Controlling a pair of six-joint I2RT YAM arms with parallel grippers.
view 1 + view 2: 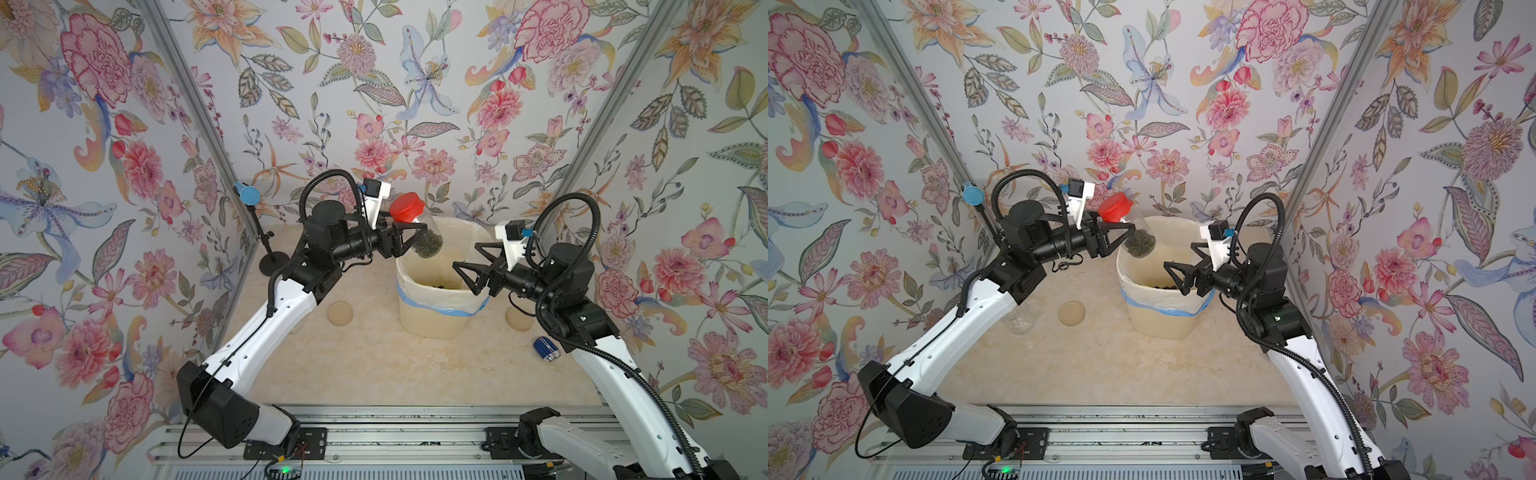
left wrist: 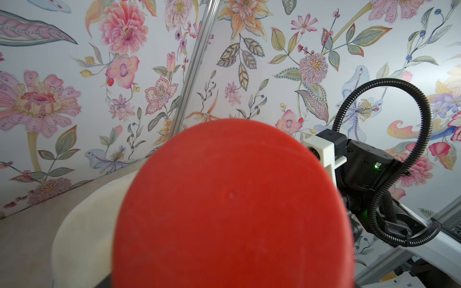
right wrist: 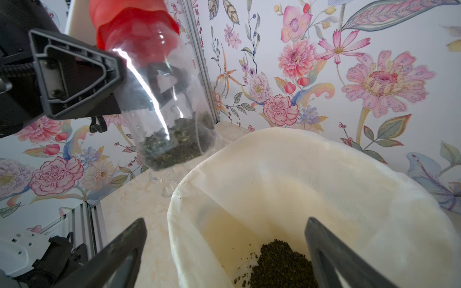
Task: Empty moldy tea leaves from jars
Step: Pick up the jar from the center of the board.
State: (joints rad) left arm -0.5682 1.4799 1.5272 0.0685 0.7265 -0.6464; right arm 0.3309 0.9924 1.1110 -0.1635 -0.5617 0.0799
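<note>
The left hand [image 1: 417,238] clamps the clear jar [image 3: 159,104] by its body. The jar is tilted with its red cap [image 1: 407,208] uppermost and screwed on, so the tea leaves [image 3: 174,147] sit heaped at the bottom end. It hangs over the rim of the lined bin [image 1: 415,307], likely so spills fall inside. The right hand [image 1: 465,255] hovers beside it over the bin, jaws wide and empty, probably to take the jar. More tea leaves lie in the bin.

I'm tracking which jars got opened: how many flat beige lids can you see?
2. One beige lid lies on the table left of the bin; the other lid is right of the bin, partly hidden by the right arm. Others may be hidden.
</note>
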